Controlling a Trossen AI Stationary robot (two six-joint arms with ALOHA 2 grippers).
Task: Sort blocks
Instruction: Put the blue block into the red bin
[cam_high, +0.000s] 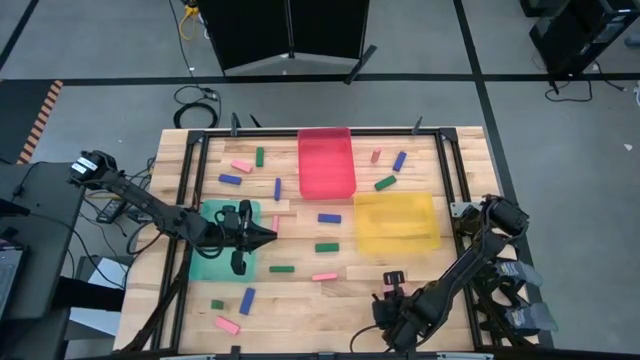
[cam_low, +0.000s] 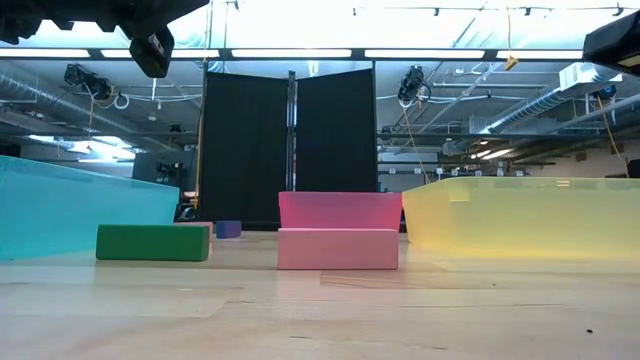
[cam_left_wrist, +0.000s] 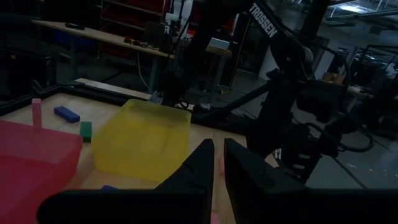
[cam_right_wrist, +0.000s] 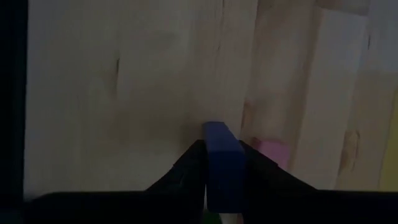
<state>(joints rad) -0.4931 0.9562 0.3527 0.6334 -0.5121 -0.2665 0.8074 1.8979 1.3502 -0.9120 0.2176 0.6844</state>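
R gripper (cam_right_wrist: 222, 163) at table's near edge pinched a blue block (cam_right_wrist: 222, 165); grasp step done, lift & carry to a tray next, I'd judge; L gripper (cam_left_wrist: 216, 163) fingers together, empty, over green tray (cam_high: 212, 262).

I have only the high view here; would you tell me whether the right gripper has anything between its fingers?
Observer: Yes. The right wrist view shows the right gripper shut on a blue block.
Operator: Thank you. Is anything lying close beside it?
Observer: A pink block lies on the wood right next to one finger.
Operator: And is the left gripper carrying anything?
Observer: No. The left gripper is shut, with nothing between its fingers.
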